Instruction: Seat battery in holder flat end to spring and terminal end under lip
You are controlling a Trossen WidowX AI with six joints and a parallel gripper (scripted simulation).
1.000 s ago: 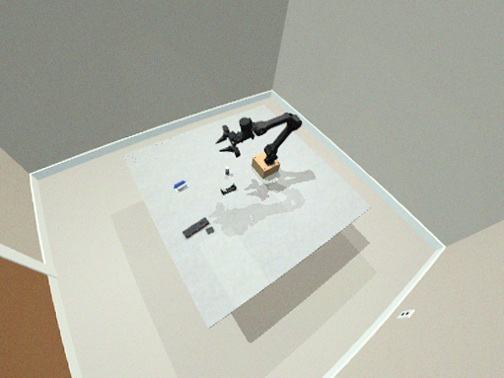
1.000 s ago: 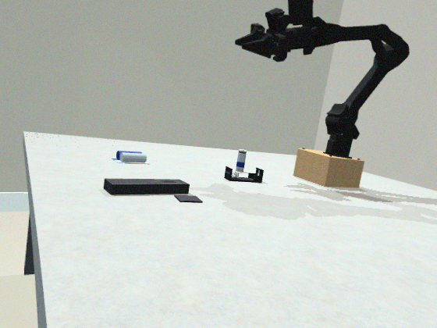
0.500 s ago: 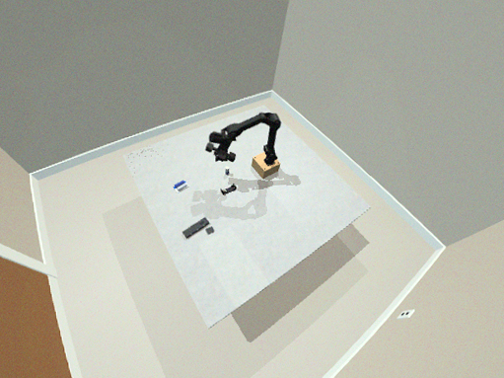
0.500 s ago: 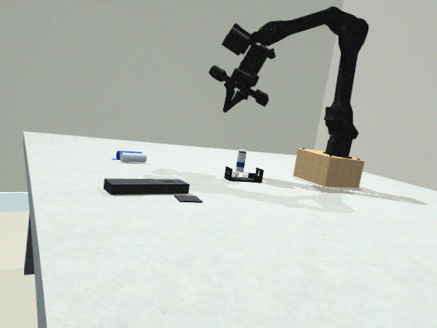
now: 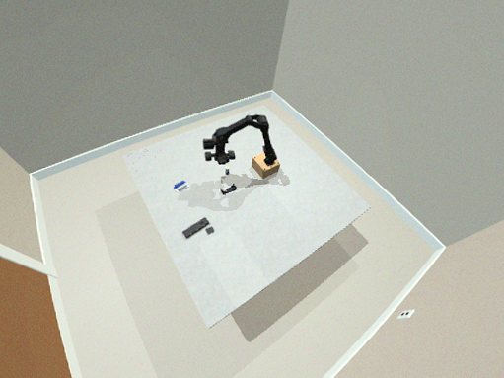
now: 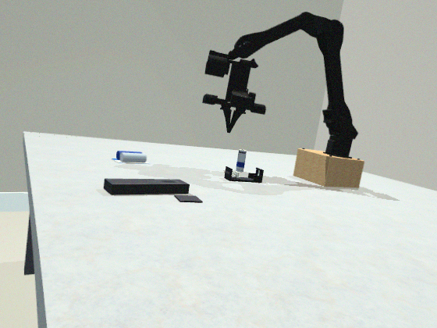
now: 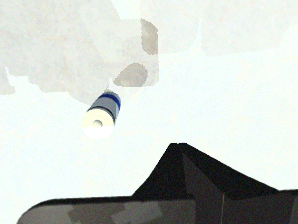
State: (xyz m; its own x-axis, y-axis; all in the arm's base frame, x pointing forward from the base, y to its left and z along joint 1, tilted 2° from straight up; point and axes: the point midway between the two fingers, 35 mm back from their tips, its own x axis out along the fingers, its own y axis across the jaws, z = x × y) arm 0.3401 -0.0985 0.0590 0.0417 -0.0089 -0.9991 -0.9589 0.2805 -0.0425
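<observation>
Right now the gripper (image 6: 229, 130) hangs high above the table (image 6: 234, 254), pinched tight on nothing. Below it, the battery (image 6: 241, 160) stands up on end beside the holder (image 6: 244, 175), not lying flat inside.

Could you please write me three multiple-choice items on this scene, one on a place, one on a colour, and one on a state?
1. Where is the battery?
A. Standing upright behind the holder
B. Lying flat in the holder
C. Between the fingers

2. What colour is the band on the battery?
A. Red
B. Blue
C. Green

3. How does the gripper stand?
A. Shut on the battery
B. Wide open
C. Shut on nothing, above the battery

Answers:
1 A: the exterior view shows it on end behind the holder, not laid in.
2 B: a blue ring shows in the wrist view.
3 C: the fingertips meet in a point in the air, with the battery below.
</observation>
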